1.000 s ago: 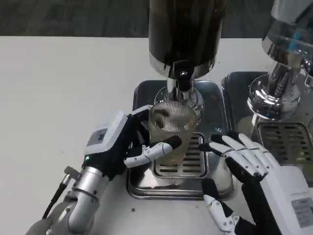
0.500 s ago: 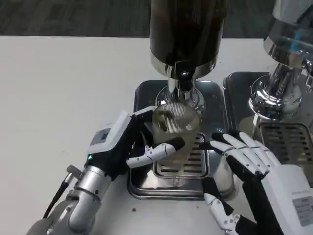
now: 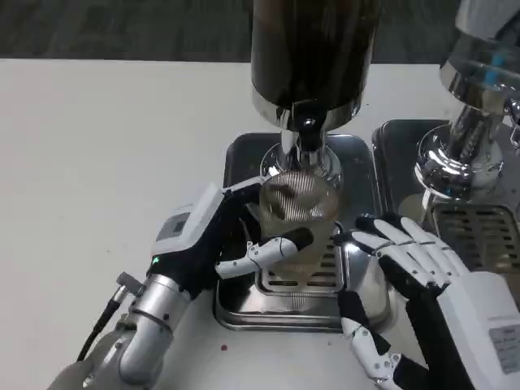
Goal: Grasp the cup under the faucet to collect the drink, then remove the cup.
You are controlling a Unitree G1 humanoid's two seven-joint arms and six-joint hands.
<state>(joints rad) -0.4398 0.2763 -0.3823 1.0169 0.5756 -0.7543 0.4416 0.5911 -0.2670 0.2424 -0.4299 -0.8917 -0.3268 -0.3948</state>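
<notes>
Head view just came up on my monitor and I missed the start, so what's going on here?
The robot's left hand grips a clear ribbed cup and holds it under the faucet of a dark drink dispenser, above the metal drip tray. The right hand waits beside the tray with its fingers spread, holding nothing. Whether drink is flowing or how full the cup is cannot be told. A second, chrome dispenser stands to the right.
</notes>
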